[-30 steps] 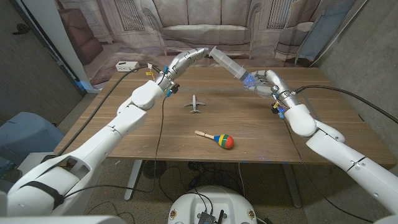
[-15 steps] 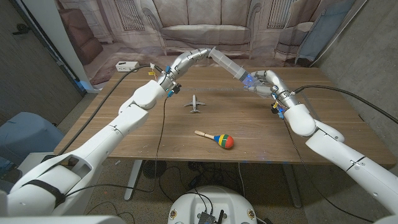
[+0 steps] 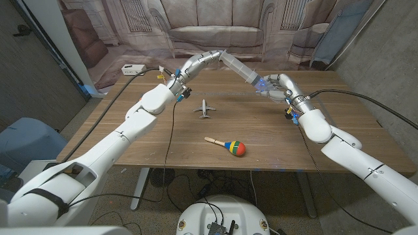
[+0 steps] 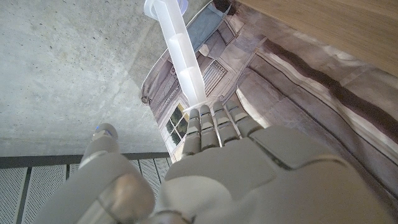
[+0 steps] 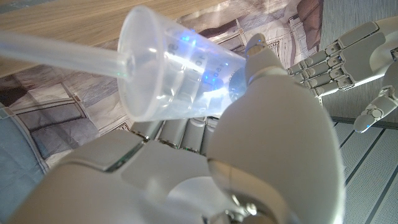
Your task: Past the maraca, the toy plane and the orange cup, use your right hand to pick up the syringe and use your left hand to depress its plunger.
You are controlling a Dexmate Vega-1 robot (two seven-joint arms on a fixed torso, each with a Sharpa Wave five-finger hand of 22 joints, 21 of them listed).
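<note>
Above the tabletop (image 3: 274,140) at upper centre, the right hand (image 3: 277,87) gripped the syringe (image 3: 243,70), slanted up-left, where the left hand's (image 3: 202,60) fingertips (image 4: 208,115) met its plunger end; plane (image 3: 206,108) and maraca (image 3: 227,145) lay below.

A lab test bay: bare concrete walls (image 3: 385,59) and a printed living-room backdrop (image 3: 215,26) behind the table (image 3: 261,137).

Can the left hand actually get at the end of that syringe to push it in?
Probably yes. The left hand already meets the plunger end of the syringe, which the right hand holds up above the table; nothing stands between them.
</note>
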